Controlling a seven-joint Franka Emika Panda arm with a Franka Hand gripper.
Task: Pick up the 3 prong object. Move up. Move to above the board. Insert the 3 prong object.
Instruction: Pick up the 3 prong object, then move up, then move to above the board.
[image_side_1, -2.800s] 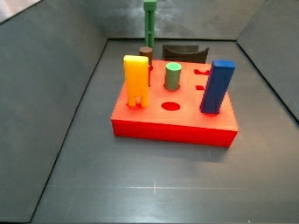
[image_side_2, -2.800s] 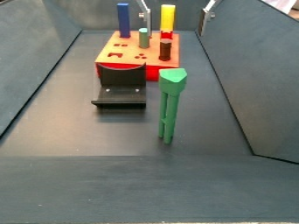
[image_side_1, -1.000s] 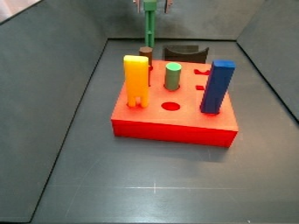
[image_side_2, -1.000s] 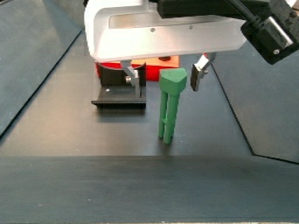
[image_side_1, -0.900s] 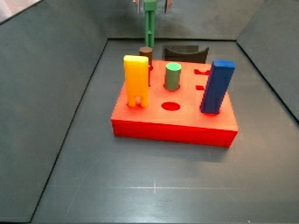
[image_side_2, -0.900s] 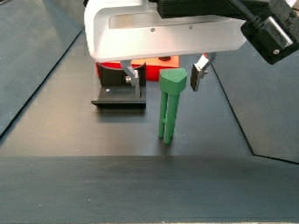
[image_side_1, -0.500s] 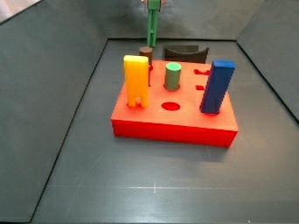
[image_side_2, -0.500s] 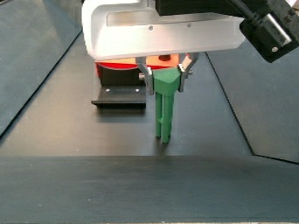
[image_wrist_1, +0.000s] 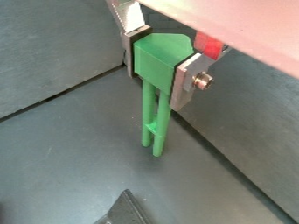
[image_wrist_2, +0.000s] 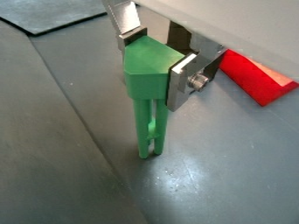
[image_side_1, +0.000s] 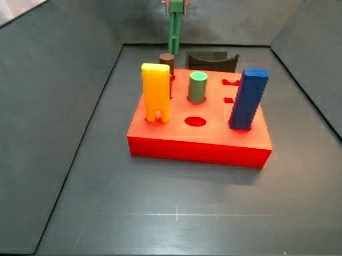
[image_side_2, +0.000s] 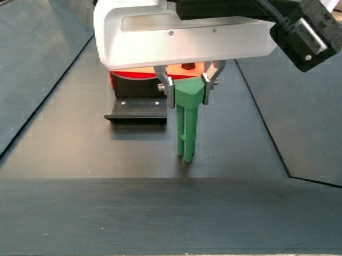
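The 3 prong object (image_side_2: 187, 120) is a tall, slender bright-green bar standing upright on the dark floor, also seen in a side view (image_side_1: 171, 32) behind the board. My gripper (image_side_2: 189, 84) is shut on its head; in both wrist views (image_wrist_1: 158, 63) (image_wrist_2: 155, 61) the silver fingers (image_wrist_1: 188, 78) press its two sides. Its prongs (image_wrist_2: 147, 140) reach down to the floor. The board (image_side_1: 201, 128) is a thick red slab with holes; a corner shows in a wrist view (image_wrist_2: 260, 77).
On the board stand a yellow notched block (image_side_1: 156, 90), a short green cylinder (image_side_1: 198, 86) and a blue block (image_side_1: 249, 98). The dark fixture (image_side_2: 135, 104) sits between the board and the green bar. Grey walls (image_side_1: 67, 60) enclose the floor.
The open fingers, which stood apart on either side of the green bar's head, have closed onto it. The bar still stands in the same spot.
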